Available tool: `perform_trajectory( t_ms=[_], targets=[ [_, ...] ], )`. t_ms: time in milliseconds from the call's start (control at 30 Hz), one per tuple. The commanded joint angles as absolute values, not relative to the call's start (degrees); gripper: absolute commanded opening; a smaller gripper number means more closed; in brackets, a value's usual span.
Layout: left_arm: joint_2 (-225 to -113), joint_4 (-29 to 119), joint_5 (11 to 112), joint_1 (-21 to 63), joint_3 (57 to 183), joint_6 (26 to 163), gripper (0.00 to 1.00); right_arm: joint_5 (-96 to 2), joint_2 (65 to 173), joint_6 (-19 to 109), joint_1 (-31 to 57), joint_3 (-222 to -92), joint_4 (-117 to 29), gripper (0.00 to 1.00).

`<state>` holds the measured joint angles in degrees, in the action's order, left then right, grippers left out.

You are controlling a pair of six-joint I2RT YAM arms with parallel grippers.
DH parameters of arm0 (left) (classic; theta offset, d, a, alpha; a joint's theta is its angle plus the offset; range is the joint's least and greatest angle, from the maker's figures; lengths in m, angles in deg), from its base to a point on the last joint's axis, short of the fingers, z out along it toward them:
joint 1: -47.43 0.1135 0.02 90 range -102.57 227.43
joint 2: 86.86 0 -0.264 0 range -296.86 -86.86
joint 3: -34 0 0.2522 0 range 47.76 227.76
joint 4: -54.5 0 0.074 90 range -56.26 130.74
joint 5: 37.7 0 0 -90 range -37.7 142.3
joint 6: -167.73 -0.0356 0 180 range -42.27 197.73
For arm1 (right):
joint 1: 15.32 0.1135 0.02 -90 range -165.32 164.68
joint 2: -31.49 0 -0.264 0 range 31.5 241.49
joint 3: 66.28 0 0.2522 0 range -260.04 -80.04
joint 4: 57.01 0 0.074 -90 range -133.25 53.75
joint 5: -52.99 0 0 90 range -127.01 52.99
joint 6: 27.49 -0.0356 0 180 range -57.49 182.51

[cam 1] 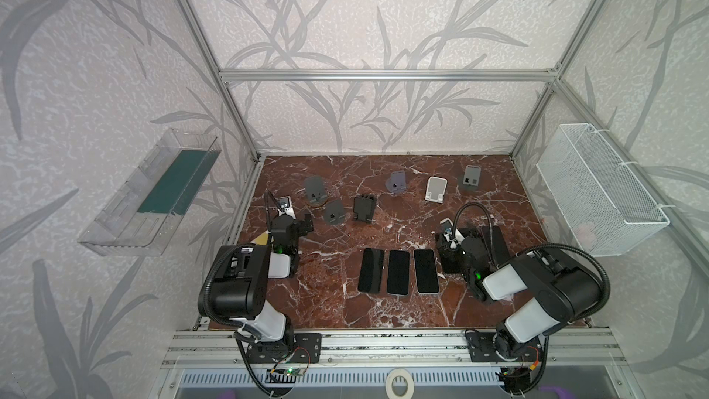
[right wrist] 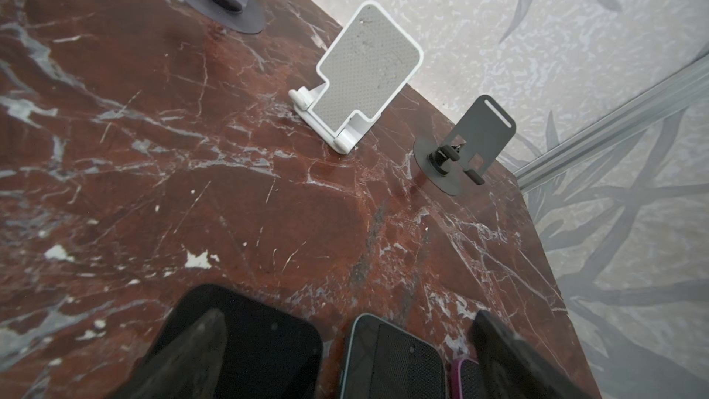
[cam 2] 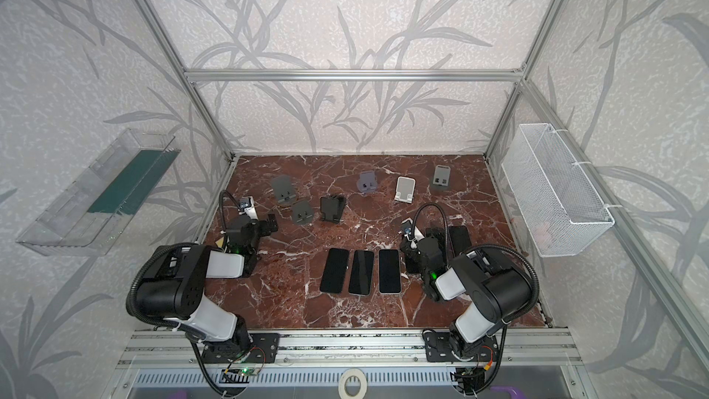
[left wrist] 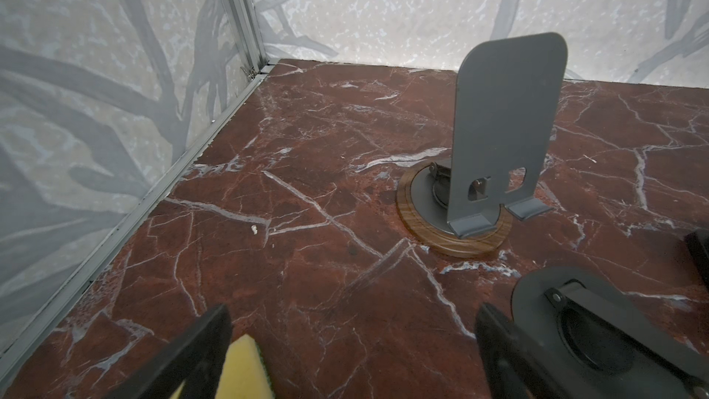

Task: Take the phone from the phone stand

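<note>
Just beneath right fingers [right wrist: 506, 351], phones [right wrist: 268, 339].

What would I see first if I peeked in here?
Three black phones lie flat side by side at the front middle of the red marble table. Behind them, the white stand pops out among gray stands, all looking empty. The left arm and right arm flank the phones.

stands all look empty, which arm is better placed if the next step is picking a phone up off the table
Right. The right gripper hangs open directly over flat phones; the left gripper, also open, faces an empty gray stand, no phone beneath it.
</note>
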<state>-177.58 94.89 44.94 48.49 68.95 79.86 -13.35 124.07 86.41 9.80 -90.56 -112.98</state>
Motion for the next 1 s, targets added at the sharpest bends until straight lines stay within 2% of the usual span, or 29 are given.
perform_trajectory(
  t_ms=[0, 233, 367, 500, 633, 733, 833, 967],
  targets=[
    [-176.7, 94.8, 45.0, 48.2, 69.4, 79.3, 0.99, -9.3, 123.8, 82.9, 9.3, -91.2, -124.0, 0.99],
    [-176.7, 94.9, 44.9, 48.2, 69.4, 79.2, 0.99, -6.7, 124.2, 79.6, 7.2, -91.8, -123.9, 0.99],
    [-176.6, 94.8, 44.9, 48.1, 69.4, 79.2, 0.99, -10.3, 124.3, 77.9, 4.3, -93.5, -121.5, 0.99],
    [-176.7, 94.8, 44.8, 48.1, 69.4, 79.2, 0.99, -14.9, 120.8, 73.7, 0.6, -97.2, -109.0, 0.99],
    [-176.6, 94.8, 44.8, 48.1, 69.4, 79.2, 0.99, -23.6, 120.5, 68.5, -4.8, -99.8, -100.8, 0.99],
    [-176.7, 94.9, 44.9, 48.1, 69.4, 79.2, 0.99, -19.3, 123.3, 67.4, -4.7, -98.8, -106.0, 0.99],
    [-176.7, 94.9, 44.8, 48.1, 69.4, 79.2, 0.99, -19.6, 124.1, 67.8, -4.8, -98.3, -108.5, 0.99],
    [-176.7, 94.9, 44.8, 48.1, 69.4, 79.2, 0.99, -20.1, 123.2, 66.8, -5.4, -100.3, -103.1, 0.99]
  ],
)
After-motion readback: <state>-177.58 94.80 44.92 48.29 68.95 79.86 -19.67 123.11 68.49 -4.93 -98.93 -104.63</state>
